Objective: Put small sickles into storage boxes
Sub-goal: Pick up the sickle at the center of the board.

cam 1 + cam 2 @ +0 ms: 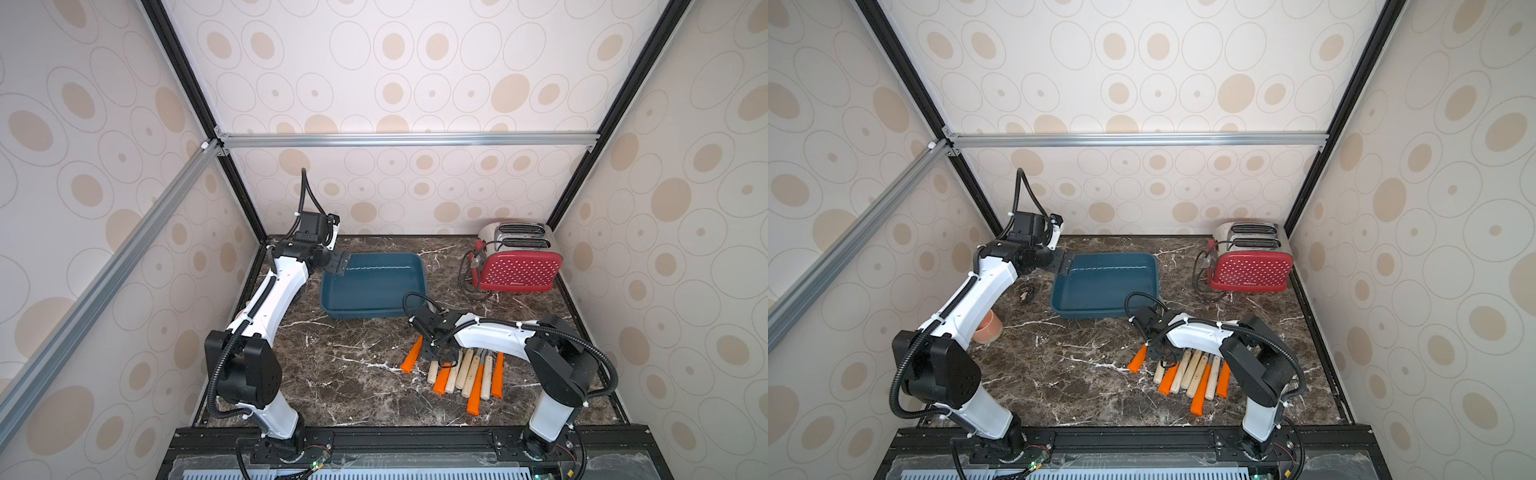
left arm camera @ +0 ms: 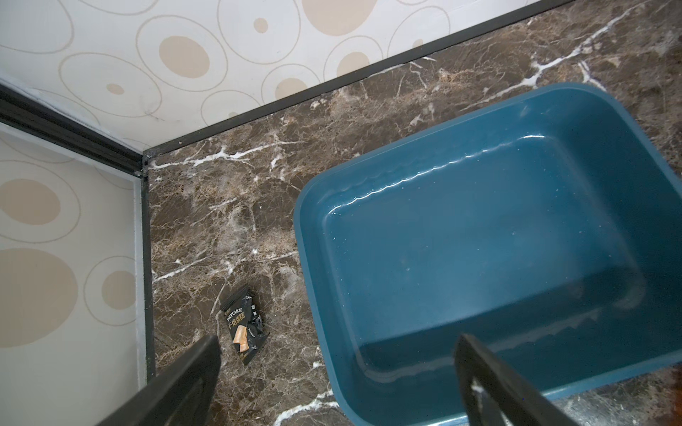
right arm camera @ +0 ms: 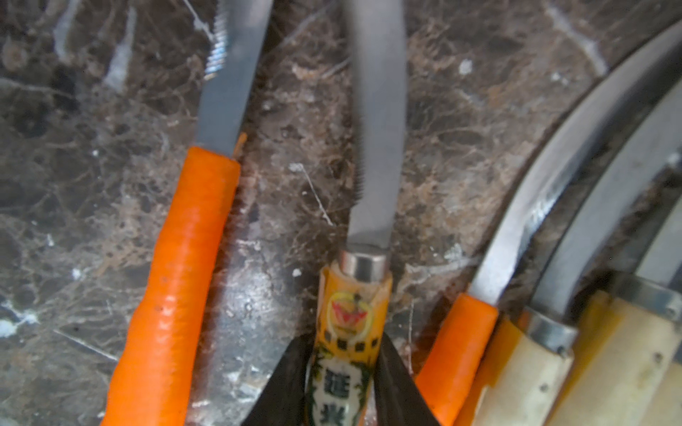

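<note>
You had the right gripper (image 3: 341, 354) closed narrow on the labelled wooden handle (image 3: 350, 317) of one small sickle (image 3: 365, 236), just behind its metal ferrule (image 3: 363, 262). The other small sickles (image 1: 461, 374) lay side by side on the bench (image 1: 332, 365), near the empty teal storage box (image 1: 374, 286). The left gripper (image 2: 339, 339) stood wide open over its corner. The tool looked light and rigid. Its serrated blade (image 3: 376, 129) was thin and probably slick, so the handle was your only sound hold.

A staged test booth: aluminium frame (image 1: 407, 139), wallpapered panels (image 1: 415, 62), marble-pattern tabletop (image 1: 353, 374).
</note>
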Robot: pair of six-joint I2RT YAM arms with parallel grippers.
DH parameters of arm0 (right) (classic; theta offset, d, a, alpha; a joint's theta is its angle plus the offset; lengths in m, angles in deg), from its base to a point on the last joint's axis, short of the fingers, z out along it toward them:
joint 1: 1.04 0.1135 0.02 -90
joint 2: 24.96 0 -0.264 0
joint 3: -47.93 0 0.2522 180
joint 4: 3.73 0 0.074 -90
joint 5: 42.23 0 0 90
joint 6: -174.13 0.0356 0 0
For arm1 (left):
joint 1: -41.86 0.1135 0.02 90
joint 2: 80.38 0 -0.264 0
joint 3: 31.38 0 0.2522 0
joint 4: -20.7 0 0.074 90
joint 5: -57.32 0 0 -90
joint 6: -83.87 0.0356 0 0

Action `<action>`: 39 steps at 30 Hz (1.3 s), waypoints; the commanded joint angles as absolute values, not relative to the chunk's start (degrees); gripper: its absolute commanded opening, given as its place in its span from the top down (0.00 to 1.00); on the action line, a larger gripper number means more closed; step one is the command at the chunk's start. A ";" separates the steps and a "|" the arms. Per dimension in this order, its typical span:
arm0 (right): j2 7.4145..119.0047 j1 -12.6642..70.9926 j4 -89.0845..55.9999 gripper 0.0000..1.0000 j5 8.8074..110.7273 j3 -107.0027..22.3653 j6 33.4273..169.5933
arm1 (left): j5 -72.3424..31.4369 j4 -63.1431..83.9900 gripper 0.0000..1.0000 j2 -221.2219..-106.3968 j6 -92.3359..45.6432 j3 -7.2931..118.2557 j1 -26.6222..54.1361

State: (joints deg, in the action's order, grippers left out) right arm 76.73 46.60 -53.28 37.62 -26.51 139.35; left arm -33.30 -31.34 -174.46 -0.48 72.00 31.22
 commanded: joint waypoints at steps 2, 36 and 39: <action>80.74 46.58 -57.30 0.72 33.89 -25.48 141.00 | -32.51 -32.30 0.01 -174.64 1.54 74.07 31.05; 76.43 40.37 -61.78 1.00 28.48 -27.38 134.77 | -28.94 -32.74 0.01 -175.57 1.12 76.41 31.06; 76.38 39.72 -62.00 1.00 29.20 -28.33 133.50 | -28.74 -32.87 0.01 -175.37 1.10 76.42 31.09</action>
